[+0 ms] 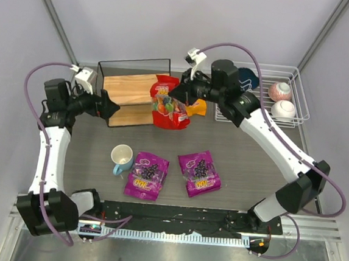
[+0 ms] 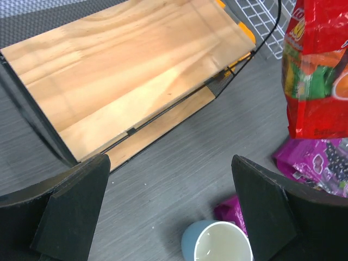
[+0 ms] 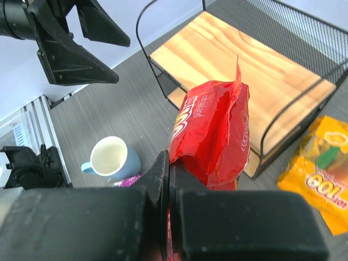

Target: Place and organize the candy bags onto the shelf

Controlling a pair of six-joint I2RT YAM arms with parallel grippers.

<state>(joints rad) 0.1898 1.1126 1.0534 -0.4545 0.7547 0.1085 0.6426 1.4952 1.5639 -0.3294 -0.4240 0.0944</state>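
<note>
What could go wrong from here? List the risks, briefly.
The right gripper pinches the red bag by one edge only; hanging loose, it might slip or swing. The bag could catch on the black wire frame of the shelf going in. The open left gripper sits close to that shelf and may bump it.

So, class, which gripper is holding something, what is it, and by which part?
The right gripper pinches the red candy bag by one end edge; the left gripper is open, holding nothing.

Left gripper, at 9 o'clock, jaws spread wide. Right gripper, near 12 o'clock, pinches the red candy bag.
</note>
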